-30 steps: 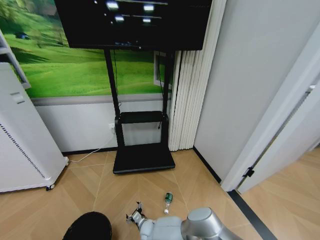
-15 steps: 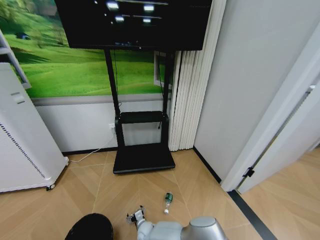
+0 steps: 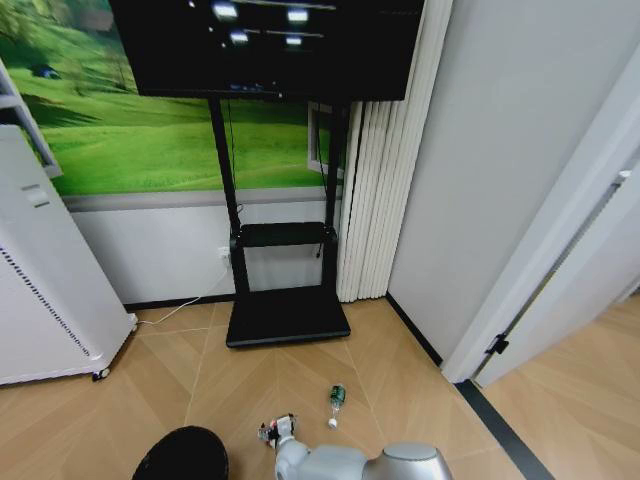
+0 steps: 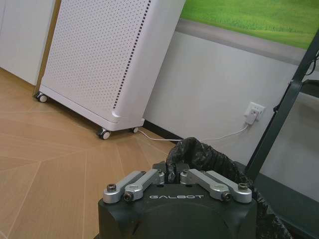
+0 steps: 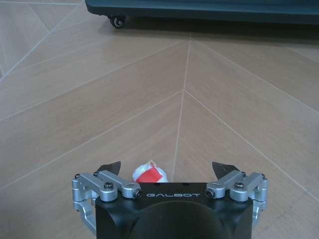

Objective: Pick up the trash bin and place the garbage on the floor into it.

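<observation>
While our left end effector clamps the black trash bin's liner rim, our right end effector hangs spread wide over a red-and-white wrapper on the floor; we judge it ungrasped, and the green-labelled bottle lies nearby.

The room is evenly and brightly lit from above; ceiling lamps glare as pale patches on the dark screen. Shadows are soft, and the wooden floor carries a mild sheen. The head view bends straight lines toward its edges, as the leaning door frame shows. Both wrist views look sharp, with only distant parts slightly soft.
</observation>
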